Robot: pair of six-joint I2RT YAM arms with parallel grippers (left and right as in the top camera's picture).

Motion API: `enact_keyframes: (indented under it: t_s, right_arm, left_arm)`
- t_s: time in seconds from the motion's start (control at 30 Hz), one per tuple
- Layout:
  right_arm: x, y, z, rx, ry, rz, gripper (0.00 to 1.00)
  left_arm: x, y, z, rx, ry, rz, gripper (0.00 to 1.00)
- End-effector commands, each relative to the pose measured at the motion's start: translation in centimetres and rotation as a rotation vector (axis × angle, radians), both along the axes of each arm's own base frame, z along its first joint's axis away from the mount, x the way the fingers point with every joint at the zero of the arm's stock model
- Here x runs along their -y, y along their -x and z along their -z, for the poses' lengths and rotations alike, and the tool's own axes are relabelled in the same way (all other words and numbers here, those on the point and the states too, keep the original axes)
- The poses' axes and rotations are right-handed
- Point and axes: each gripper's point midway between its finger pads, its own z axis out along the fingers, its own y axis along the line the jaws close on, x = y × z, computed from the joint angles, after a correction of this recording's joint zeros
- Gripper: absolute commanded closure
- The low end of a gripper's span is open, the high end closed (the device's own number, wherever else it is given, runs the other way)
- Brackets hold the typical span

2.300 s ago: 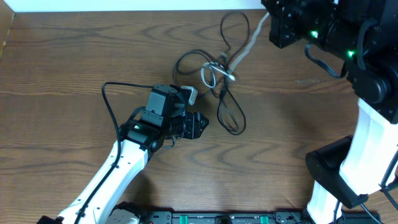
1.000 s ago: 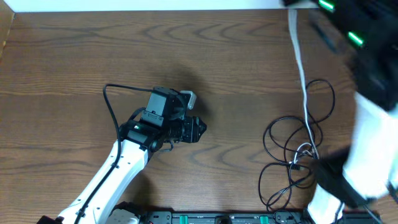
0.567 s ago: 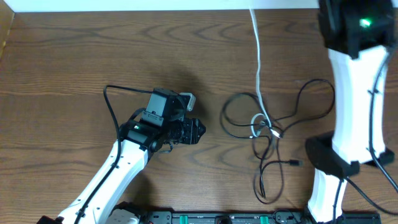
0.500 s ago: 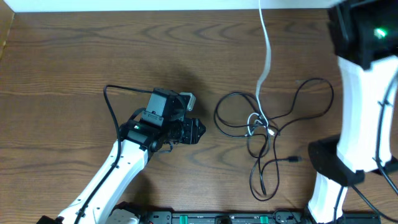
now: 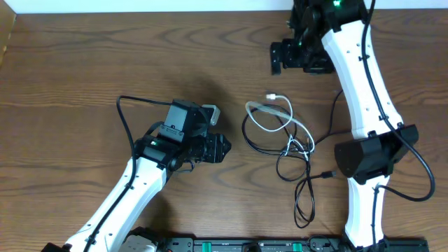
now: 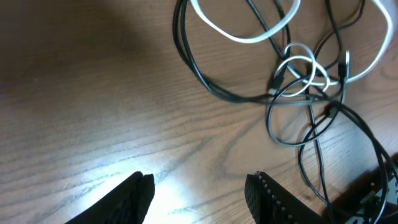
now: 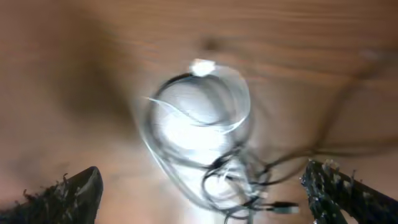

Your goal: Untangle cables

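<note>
A white cable and a black cable lie knotted together on the wooden table, right of centre. The white one curls in a loop with its plug end lying free. My right gripper hovers at the back, above the tangle, open and empty. Its blurred wrist view looks down on the white cable, which shows between its spread fingers. My left gripper rests left of the tangle, open with nothing between its fingertips. The black cable and white cable lie ahead of it.
The right arm's white column and dark base stand just right of the tangle. A black wire fixed to the left arm arcs over the table. A dark rail runs along the front edge.
The right gripper held the white cable's end high and swung the tangle about. It has opened and let go. The white cable dropped into a loop. The left arm stayed still.
</note>
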Motion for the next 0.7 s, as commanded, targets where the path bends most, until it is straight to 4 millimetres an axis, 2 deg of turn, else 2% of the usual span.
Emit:
enact_keyframes:
  t_s: [0.0, 0.1, 0.13, 0.27, 0.43, 0.53, 0.67]
  right_arm:
    - [3.0, -0.4, 0.4, 0.028, 0.141, 0.161, 0.01]
    - [3.1, 0.8, 0.3, -0.013, 0.147, 0.093, 0.01]
    - [2.9, 1.0, 0.1, -0.009, 0.145, 0.046, 0.01]
    - [1.7, 2.1, -1.3, 0.011, 0.101, -0.043, 0.01]
    - [2.1, 2.8, -3.6, 0.067, 0.095, -0.038, 0.01]
    - [2.8, 3.0, -5.1, 0.114, 0.094, -0.023, 0.01]
    - [4.1, 2.9, -8.3, 0.235, 0.104, -0.023, 0.01]
  left_arm:
    - [-0.3, 0.1, 0.1, -0.003, -0.016, 0.004, 0.47]
    - [-0.3, 0.2, 0.2, -0.002, -0.018, 0.008, 0.46]
    - [-0.3, 0.2, 0.2, 0.0, -0.02, 0.012, 0.43]
    - [0.2, 0.6, 0.0, 0.035, -0.012, 0.102, 0.39]
    - [4.0, 3.5, -1.4, 0.095, 0.123, 0.402, 0.38]
    - [6.3, 4.9, -0.7, 0.092, 0.123, 0.493, 0.38]
    - [7.8, 4.5, 1.1, 0.117, 0.065, 0.524, 0.38]
